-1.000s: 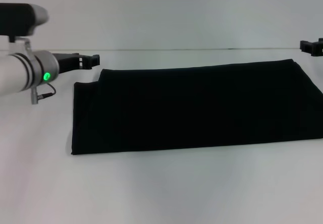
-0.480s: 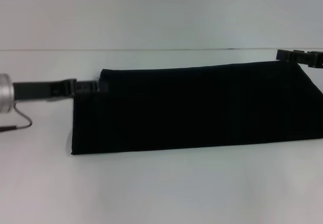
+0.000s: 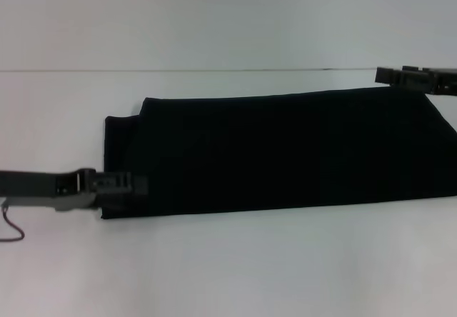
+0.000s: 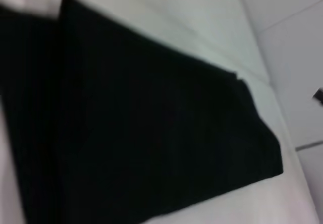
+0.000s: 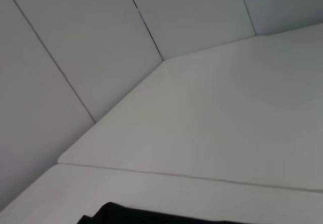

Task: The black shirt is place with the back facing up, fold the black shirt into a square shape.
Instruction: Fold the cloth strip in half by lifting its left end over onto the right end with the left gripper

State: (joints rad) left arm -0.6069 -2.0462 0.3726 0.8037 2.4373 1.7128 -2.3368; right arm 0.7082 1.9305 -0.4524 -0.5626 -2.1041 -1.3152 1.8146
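Black shirt (image 3: 285,153) laid flat on table (image 3: 228,267) as long folded strip. Left gripper (image 3: 136,183) positioned at strip's near-left corner, likely for next fold; right gripper (image 3: 389,75) above far-right corner. Finger opening: cannot tell for either.

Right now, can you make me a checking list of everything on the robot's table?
Surface: plain white table, bare around the cloth.
Job's things: black shirt lies flat as a long folded band, not yet a square; a narrower layer shows at its left end.
Clutter: nothing seen.
End effectors: left end effector is low at the shirt's near-left corner; right end effector is at the far-right corner. Open or shut cannot be told.
Cables: a thin dark cable loops below the left arm.
Surroundings: pale panelled wall behind the table.
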